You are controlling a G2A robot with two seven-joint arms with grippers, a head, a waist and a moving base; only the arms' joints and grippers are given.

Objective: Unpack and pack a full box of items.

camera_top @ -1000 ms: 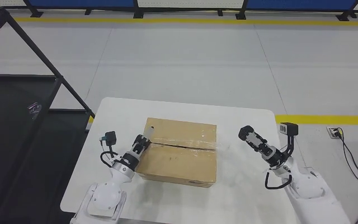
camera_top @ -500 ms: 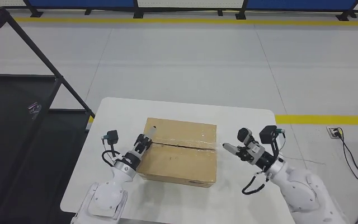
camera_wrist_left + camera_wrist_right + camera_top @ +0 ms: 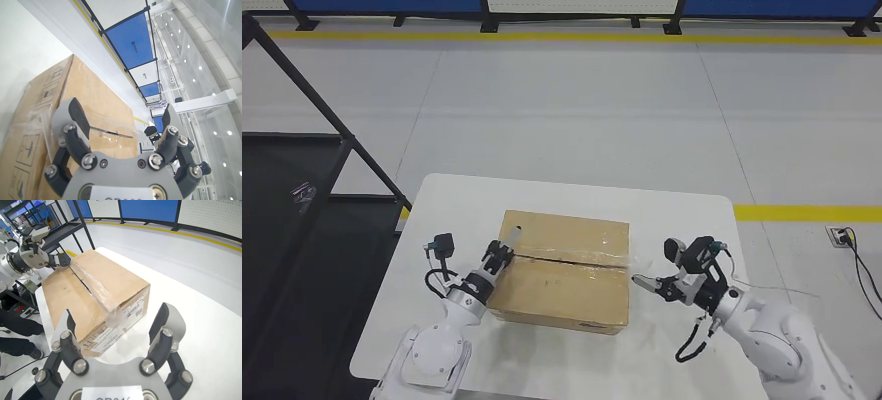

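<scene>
Cardboard box (image 3: pixel 562 270): sitting mid-bench (image 3: pixel 682 215), flaps closed, clear tape (image 3: pixel 98 291) running along top seam, crumpled tape end hanging over right end.
Left gripper (image 3: pixel 121 106): released, jaws spread, hovering at box's left end by seam.
Right gripper (image 3: pixel 115 311): released, jaws spread, hovering near box's right end.

Handling pictograms (image 3: pixel 28 149) and a barcoded label (image 3: pixel 134 311) on the cardboard box (image 3: pixel 113 281); logos (image 3: pixel 135 47) on blue panels (image 3: pixel 121 36)
</scene>
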